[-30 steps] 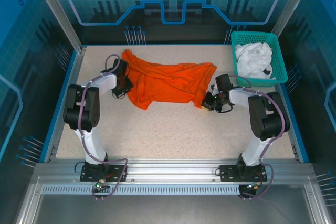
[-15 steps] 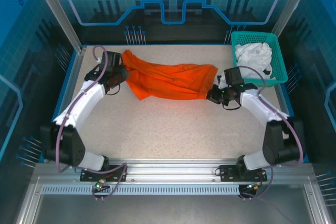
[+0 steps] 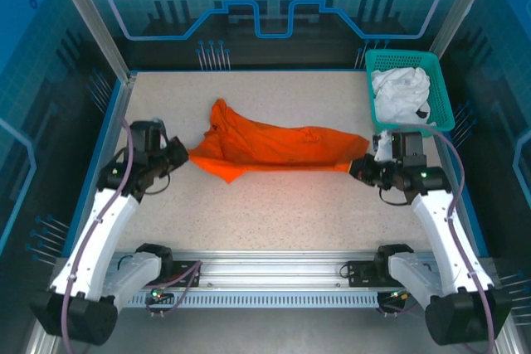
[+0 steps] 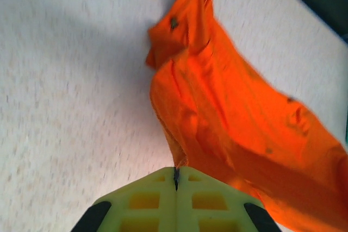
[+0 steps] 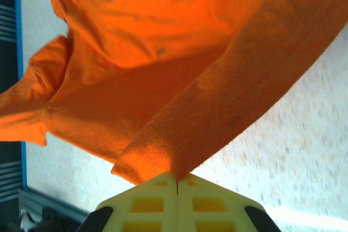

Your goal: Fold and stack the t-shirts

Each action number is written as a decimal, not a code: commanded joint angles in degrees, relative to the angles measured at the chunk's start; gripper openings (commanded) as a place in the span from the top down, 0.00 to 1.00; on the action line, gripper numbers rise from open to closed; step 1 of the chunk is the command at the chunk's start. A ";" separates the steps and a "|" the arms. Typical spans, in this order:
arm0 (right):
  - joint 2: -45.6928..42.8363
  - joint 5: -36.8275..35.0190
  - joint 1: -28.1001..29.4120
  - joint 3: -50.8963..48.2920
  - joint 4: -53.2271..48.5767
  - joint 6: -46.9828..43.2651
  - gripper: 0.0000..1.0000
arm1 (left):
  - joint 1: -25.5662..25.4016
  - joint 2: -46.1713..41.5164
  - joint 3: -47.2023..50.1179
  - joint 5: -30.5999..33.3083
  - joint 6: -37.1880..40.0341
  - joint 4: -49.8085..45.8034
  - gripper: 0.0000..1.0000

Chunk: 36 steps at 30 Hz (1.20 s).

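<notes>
**noob_folder:** Where's the shirt job at here?

**yam_fan:** Early days imo. The orange t-shirt (image 3: 274, 145) is strung out sideways across the middle of the bench (image 3: 274, 221). It's pulled into a long rumpled band with a bunched peak toward its left end. Not flat, and no clean fold in it that I can see. The left end effector (image 3: 181, 157) is clamped tight on the shirt's left tip. In the left wrist view the yellow fingers (image 4: 163, 183) are pressed together with a sliver of orange pinched at the seam. The right end effector (image 3: 360, 165) is likewise clenched, on the right edge. Its wrist cam has a hem-like strip running right into the closed jaws.

**noob_folder:** And the other one?

**yam_fan:** The white t-shirt (image 3: 401, 93) is a crumpled wad inside the teal basket (image 3: 445, 113) at the far right corner, well apart from the orange one. Nothing's touching it.

**noob_folder:** So what's the tally?

**yam_fan:** Two t-shirts, one orange and one white. One basket. Two arms, both busy on the same shirt. Done so far: zero folded, zero stacked. What's left, I'd guess: spread the orange one flat, fold it, fish the white one out, fold that, then pile one on the other.
</notes>
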State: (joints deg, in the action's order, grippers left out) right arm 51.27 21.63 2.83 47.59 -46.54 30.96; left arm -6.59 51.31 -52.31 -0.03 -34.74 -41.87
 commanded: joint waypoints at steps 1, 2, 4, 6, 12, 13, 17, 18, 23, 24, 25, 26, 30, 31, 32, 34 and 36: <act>-4.79 0.75 -0.88 -2.13 -8.33 -2.50 1.00 | 0.35 -6.00 4.38 -4.28 -0.32 -6.01 1.00; -6.05 -0.08 -0.96 -2.22 -9.16 -2.74 1.00 | 0.35 -7.61 4.81 -3.32 0.01 -7.12 1.00; -7.28 -0.53 -0.99 -2.15 -9.93 -2.62 1.00 | 0.57 -9.28 4.36 -2.44 0.40 -8.75 1.00; -7.00 -0.01 -1.03 -2.16 -10.09 -1.99 1.00 | 0.59 -10.06 3.98 -2.30 0.47 -9.37 1.00; -6.04 0.51 -0.99 -4.80 -8.53 -0.37 0.96 | 0.59 -10.61 6.08 -2.50 -0.70 -7.96 1.00; -6.09 0.50 -1.03 -5.70 -7.88 -0.25 0.95 | 0.53 -10.70 7.03 -2.60 -1.13 -7.36 1.00; -4.77 0.45 -0.82 -9.11 -4.72 1.19 0.89 | 0.54 -10.62 12.32 -3.89 -3.13 -3.65 1.00; -4.12 0.20 -0.37 -9.46 -3.69 1.66 0.88 | 0.53 -10.49 13.57 -4.45 -3.80 -2.62 1.00; 2.23 -3.10 1.99 -10.77 1.50 2.70 0.82 | 0.20 -8.41 16.98 -5.06 -6.08 1.38 1.00; 3.98 -3.80 2.41 -10.98 2.48 2.91 0.81 | 0.02 -7.93 17.51 -4.91 -6.35 2.10 1.00; 5.33 -4.21 2.79 -11.20 3.37 3.14 0.81 | -0.09 -7.52 17.93 -4.85 -6.50 2.59 1.00; 6.61 -4.48 3.01 -11.50 4.64 3.29 0.81 | -0.25 -7.16 18.36 -4.68 -6.73 3.20 1.00; 9.37 -4.30 4.09 -11.85 6.20 3.93 0.74 | -0.70 -6.10 19.25 -4.82 -7.18 4.72 1.00; 9.18 -4.23 4.67 -11.66 5.55 3.77 0.68 | -0.85 -5.94 19.14 -4.76 -7.10 4.76 1.00; 8.55 -4.82 5.46 -11.65 4.56 3.67 0.61 | -1.02 -5.72 19.03 -4.55 -6.92 4.84 1.00; 6.32 -7.28 7.75 -11.90 1.90 3.93 0.54 | -1.18 -5.55 18.87 -4.03 -6.63 4.72 1.00; 4.18 -9.54 10.85 -12.72 -1.00 5.62 0.53 | -1.31 -5.76 18.71 -3.28 -6.39 4.55 1.00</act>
State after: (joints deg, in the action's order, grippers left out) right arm 58.17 15.22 10.50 35.90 -43.22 34.94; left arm -7.62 45.71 -33.58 -3.51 -40.60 -38.13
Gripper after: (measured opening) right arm 0.471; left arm 0.052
